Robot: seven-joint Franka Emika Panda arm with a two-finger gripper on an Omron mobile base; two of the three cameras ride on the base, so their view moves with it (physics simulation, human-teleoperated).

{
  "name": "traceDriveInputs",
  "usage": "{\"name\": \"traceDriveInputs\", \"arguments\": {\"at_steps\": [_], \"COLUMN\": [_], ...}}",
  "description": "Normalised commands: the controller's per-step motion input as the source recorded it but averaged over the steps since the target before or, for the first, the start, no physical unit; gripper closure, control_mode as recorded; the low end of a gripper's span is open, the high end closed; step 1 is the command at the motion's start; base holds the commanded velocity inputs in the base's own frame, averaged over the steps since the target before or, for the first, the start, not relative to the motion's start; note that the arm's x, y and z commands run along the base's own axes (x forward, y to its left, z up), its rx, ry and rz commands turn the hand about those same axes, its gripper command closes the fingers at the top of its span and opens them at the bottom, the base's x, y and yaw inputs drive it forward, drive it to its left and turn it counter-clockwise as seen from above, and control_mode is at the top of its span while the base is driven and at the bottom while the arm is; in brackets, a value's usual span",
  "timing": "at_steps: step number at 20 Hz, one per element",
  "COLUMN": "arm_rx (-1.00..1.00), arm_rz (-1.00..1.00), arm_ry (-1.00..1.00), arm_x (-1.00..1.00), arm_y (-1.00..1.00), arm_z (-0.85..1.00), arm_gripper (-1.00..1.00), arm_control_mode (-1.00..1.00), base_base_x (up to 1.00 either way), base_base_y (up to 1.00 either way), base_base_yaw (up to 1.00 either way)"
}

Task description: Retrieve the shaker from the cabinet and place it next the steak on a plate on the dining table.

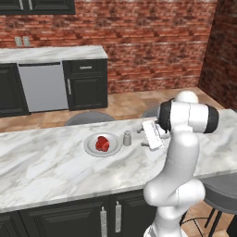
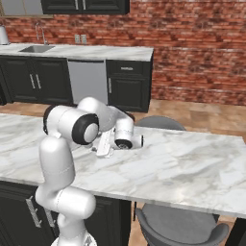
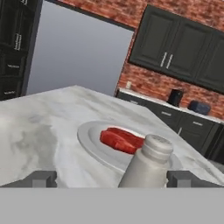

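Note:
The light-grey shaker point(image 1: 127, 138) stands upright on the marble dining table point(image 1: 46, 166), just right of the round pale plate point(image 1: 102, 145) that holds the red steak point(image 1: 102, 143). My gripper point(image 1: 140, 137) hovers low over the table right beside the shaker, open, gripping nothing. In the hand view the shaker point(image 3: 148, 166) rises close in front, between the spread fingertips point(image 3: 43, 178) but nearer the right one, with the steak point(image 3: 122, 140) and plate point(image 3: 89, 135) just behind it. The cabinet is in view.
Grey stools point(image 1: 88, 118) stand at the table's far side, and another stool point(image 2: 178, 223) is on the near side. A back counter point(image 1: 51, 53) with a silver dishwasher point(image 1: 42, 85) runs along the brick wall. The table edge point(image 2: 192, 204) lies below my arm.

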Motion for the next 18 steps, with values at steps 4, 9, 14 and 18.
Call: {"name": "traceDriveInputs", "arguments": {"at_steps": [4,9,14,18], "arm_rx": [0.15,0.03,0.03,0.05], "arm_rz": [0.0,0.0,0.0,0.0], "arm_ry": [-0.2,-0.39,-0.26,-0.12], "arm_x": [-0.59,-0.66,-0.62,-0.57], "arm_y": [-0.2,-0.08,0.0,0.0], "arm_z": [0.52,0.95,1.0,1.0], "arm_gripper": [-1.0,-1.0,-1.0,-1.0], "arm_control_mode": [-1.0,-1.0,-1.0,-1.0], "base_base_x": [0.0,0.0,0.0,0.0], "base_base_y": [0.0,0.0,0.0,0.0], "base_base_yaw": [0.0,0.0,0.0,0.0]}}
